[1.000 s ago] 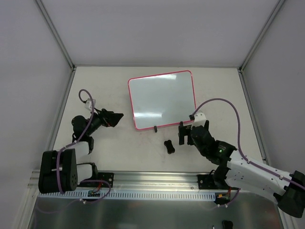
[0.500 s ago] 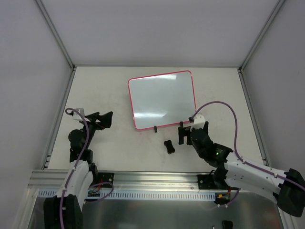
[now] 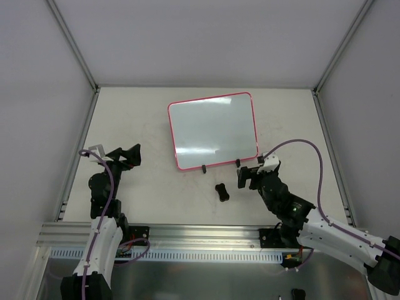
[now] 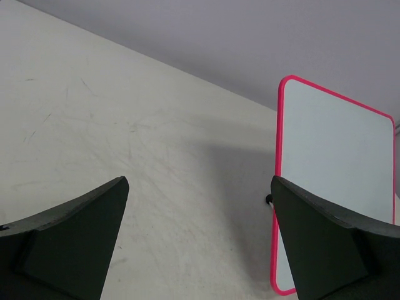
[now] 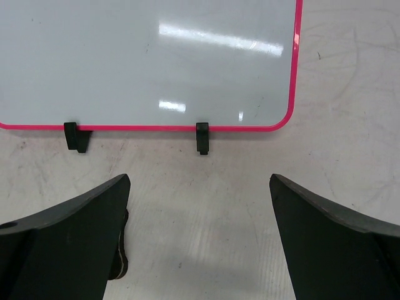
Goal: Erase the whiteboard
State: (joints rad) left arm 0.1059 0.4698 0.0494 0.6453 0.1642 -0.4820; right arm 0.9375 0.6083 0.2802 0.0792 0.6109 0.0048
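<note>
Pink-framed whiteboard [image 3: 213,131] lies upper centre; left gripper [image 3: 128,155] and right gripper [image 3: 249,175], both spread wide, hold nothing

Out ahead of the left gripper [image 4: 199,179] and its jaws, a cream tabletop [image 4: 125,125], scuffed with faint grey marks, runs to a plain grey back wall [image 4: 250,37]. Between the jaws of the right gripper [image 5: 199,177], the same scratched surface. From above, pale panels [image 3: 31,94] close three sides, silver corner posts [image 3: 72,40] slant outward, and a metal rail [image 3: 200,236] sits behind both sets of jaws. The light is soft and even.
</note>
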